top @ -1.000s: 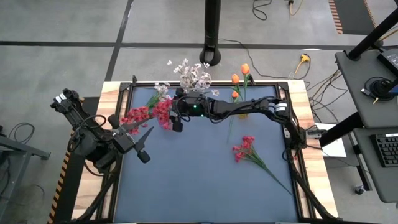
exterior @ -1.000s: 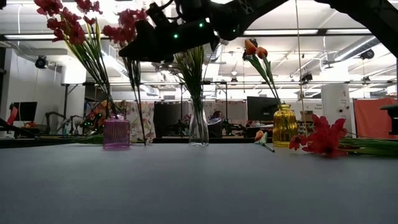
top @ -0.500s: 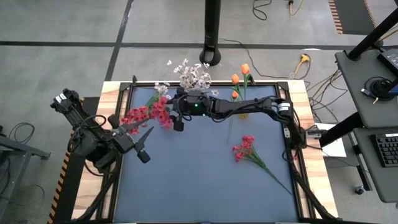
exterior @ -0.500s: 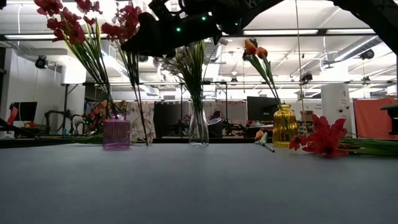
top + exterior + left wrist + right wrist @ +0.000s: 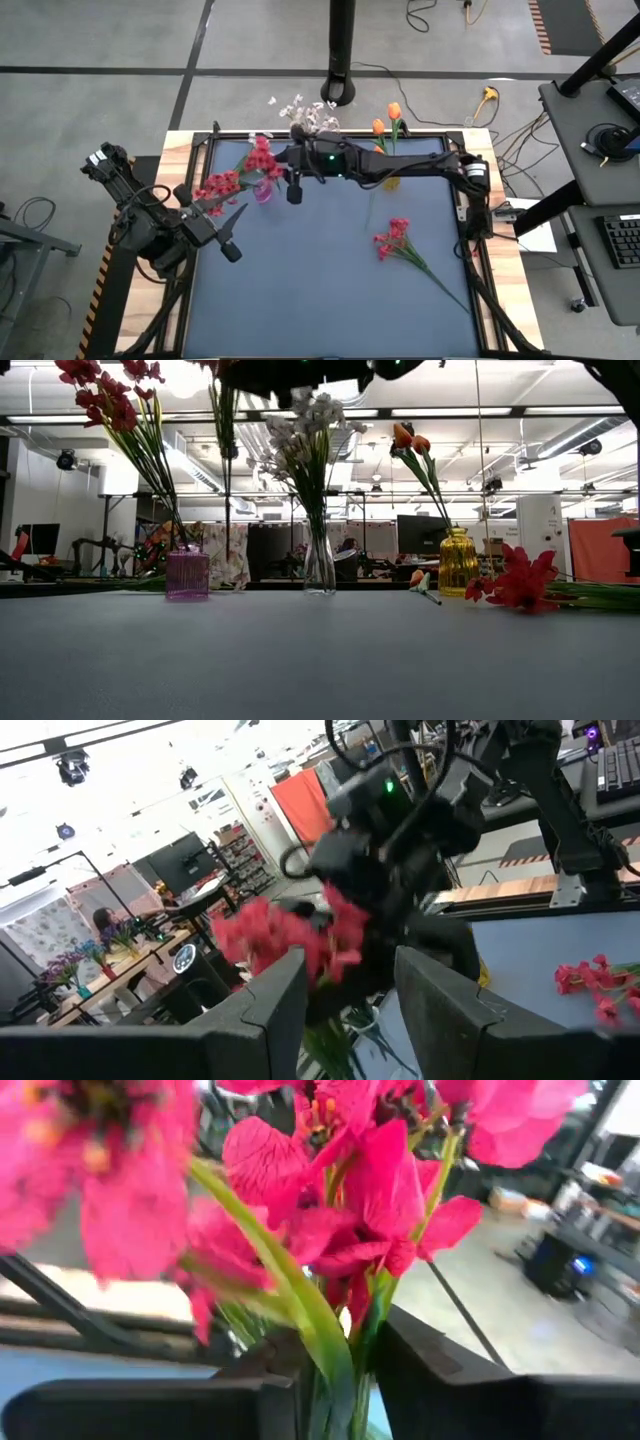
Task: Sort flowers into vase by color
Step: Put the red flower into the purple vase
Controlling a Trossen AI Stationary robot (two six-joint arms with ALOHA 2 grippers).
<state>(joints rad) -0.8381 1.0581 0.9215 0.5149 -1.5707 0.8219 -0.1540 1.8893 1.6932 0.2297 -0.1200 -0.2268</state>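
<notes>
The right tool (image 5: 292, 190) pinches a red-blossomed green-stemmed spray (image 5: 226, 450) above the small pink glass vase (image 5: 187, 574); another red spray (image 5: 398, 243) lies on the tabletop (image 5: 310, 290).

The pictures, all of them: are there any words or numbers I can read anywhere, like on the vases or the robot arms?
No readable text anywhere.
Pink vase, clear vase and yellow vase: no labels.
Right gripper and left gripper: no markings that can be read.
Screens in the room behind the table: too small and blurred to read.
</notes>
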